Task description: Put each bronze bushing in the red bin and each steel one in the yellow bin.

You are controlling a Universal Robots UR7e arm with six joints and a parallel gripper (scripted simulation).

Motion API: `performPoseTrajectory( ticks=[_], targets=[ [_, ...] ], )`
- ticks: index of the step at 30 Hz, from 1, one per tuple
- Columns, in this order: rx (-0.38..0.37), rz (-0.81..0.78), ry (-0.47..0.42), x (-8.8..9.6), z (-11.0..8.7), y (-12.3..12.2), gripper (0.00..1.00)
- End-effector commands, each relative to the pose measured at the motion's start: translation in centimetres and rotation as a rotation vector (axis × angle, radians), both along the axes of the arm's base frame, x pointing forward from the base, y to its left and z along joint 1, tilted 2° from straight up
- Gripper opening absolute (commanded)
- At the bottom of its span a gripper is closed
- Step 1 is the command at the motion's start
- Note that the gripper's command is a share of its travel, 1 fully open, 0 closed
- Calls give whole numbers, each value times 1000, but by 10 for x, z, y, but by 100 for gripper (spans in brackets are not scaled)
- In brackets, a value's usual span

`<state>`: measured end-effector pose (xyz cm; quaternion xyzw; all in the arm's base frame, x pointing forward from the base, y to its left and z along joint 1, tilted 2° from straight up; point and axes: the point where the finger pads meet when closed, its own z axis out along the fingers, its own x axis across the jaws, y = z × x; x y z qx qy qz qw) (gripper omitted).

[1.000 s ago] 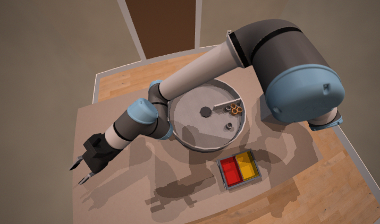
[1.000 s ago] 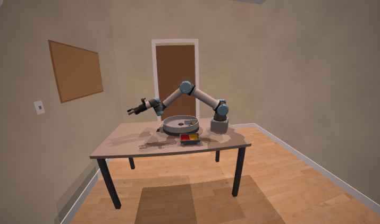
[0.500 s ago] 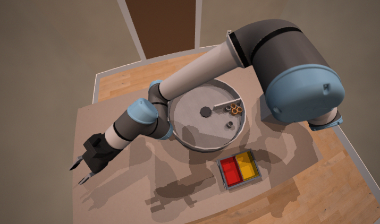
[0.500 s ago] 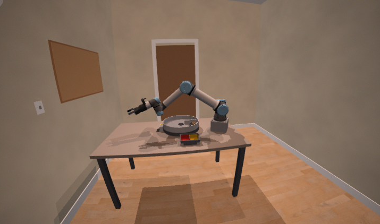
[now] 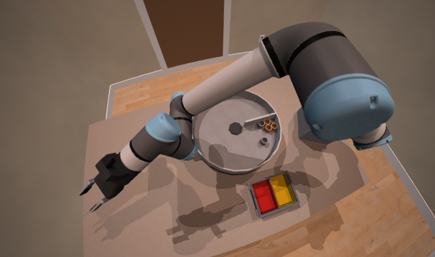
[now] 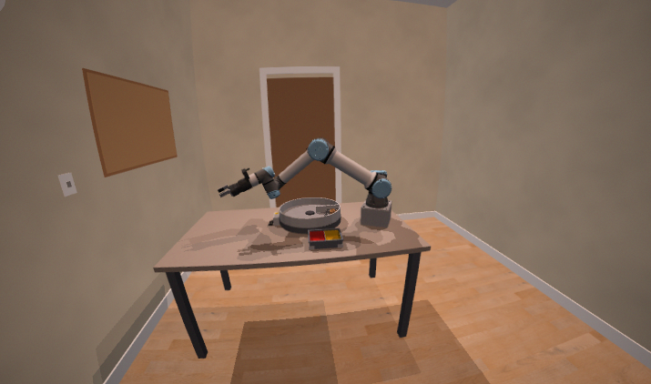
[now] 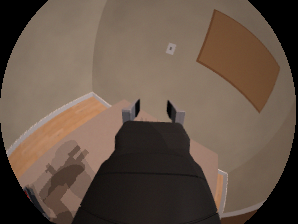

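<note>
We are holding our gripper (image 5: pixel 85 203) (image 6: pixel 220 193) (image 7: pixel 153 105) high above the end edge of the counter (image 5: pixel 132 233) (image 6: pixel 212 253) (image 7: pixel 107 132) opposite our base (image 6: pixel 376 216), its fingers spreading fully open and gripping nothing. Our arm (image 5: pixel 231 80) (image 6: pixel 350 166) is reaching over the turntable (image 5: pixel 233 172) (image 6: pixel 310 221), which is sitting between the two end edges, nearer the long rear edge than the front one. All six bushings we are seeing are standing on its disc, on the side toward our base. Three bronze bushings (image 5: pixel 267 131) are clustering beside the pale divider (image 5: pixel 260 119), with one steel bushing (image 5: pixel 260 126) sitting just beside them toward the dark hub (image 5: pixel 235 128) (image 6: pixel 310 213) and another steel one, dim in shadow, lying close to the rim. A lone steel bushing (image 5: pixel 263 144) is standing apart from that group, toward the counter's front edge. The red bin (image 5: pixel 264 196) (image 6: pixel 317 235) and yellow bin (image 5: pixel 282 190) (image 6: pixel 332 234) are sharing one grey tray (image 5: pixel 276 211) (image 6: pixel 325 244) near the front edge, with the yellow one lying nearer the corner on our base's side.
</note>
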<state>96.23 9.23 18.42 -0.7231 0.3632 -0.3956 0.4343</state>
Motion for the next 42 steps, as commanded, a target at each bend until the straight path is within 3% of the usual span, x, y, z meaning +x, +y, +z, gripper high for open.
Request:
performPoseTrajectory(
  ticks=[1, 42],
  targets=[
    [0, 0, -2, 0, 2, 0, 100],
    [0, 0, -2, 0, 2, 0, 100]
  ],
)
